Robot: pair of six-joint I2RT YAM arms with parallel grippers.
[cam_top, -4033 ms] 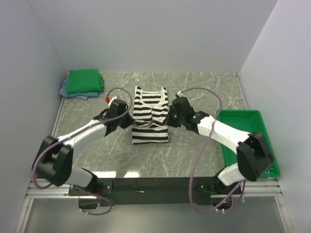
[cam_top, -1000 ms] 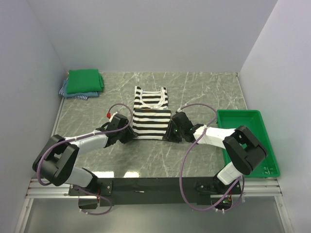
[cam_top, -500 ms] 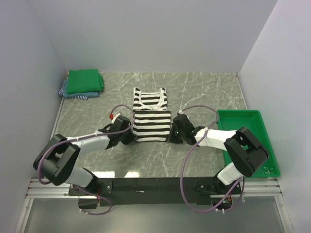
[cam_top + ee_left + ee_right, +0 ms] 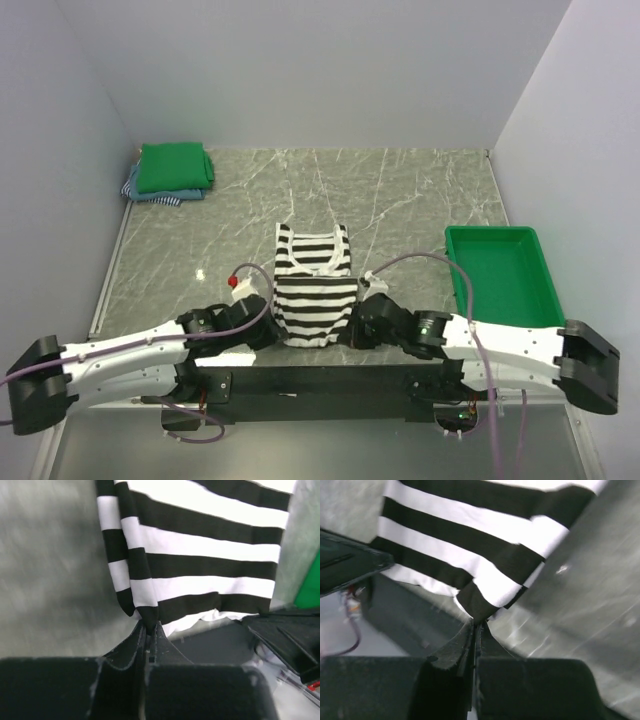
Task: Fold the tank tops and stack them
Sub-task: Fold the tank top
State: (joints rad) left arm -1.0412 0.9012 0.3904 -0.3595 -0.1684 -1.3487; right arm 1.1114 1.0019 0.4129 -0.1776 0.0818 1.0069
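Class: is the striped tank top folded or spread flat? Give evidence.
Folded: the striped tank top has a squared panel doubled over its body, its edge just below the neckline.

Fixed above and behind the arms, the top camera looks down and forward over the whole worktop. The wrist cameras sit very close in, sighting along the left fingers and the right fingers. All three views share the near hem of the striped tank top, one corner per wrist view.
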